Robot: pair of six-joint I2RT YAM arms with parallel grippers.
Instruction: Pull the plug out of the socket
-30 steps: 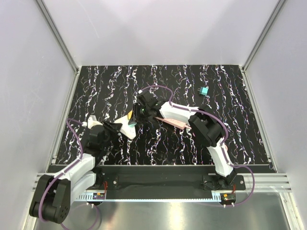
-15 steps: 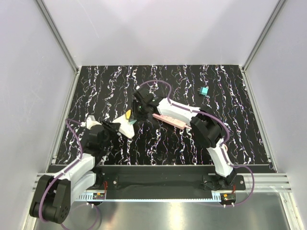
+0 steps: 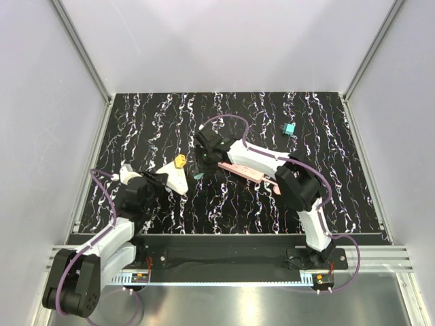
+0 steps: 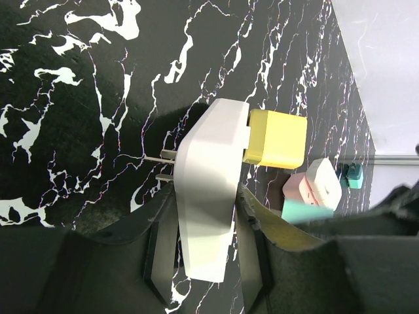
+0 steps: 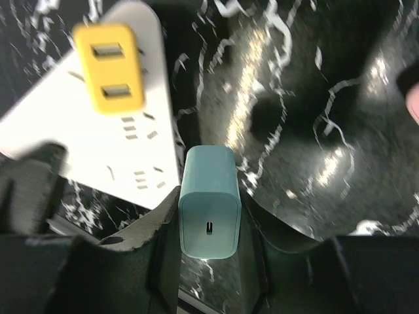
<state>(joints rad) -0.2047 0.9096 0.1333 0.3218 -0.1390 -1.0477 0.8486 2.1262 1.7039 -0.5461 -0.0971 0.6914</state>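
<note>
The left gripper (image 4: 205,229) pinches the white rounded-triangle plastic socket block (image 4: 208,176) between its fingers, bracing it. A yellow cube plug (image 4: 275,139) sits seated beyond the fingertips. The right gripper (image 5: 209,226) clamps the teal rectangular plug (image 5: 209,196), which appears clear of the socket beside it.

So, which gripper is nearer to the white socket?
Left. The left gripper is shut on the socket, clamping it from both sides. The right gripper is close beside the socket's edge, shut on the teal plug, which is out of the socket.
</note>
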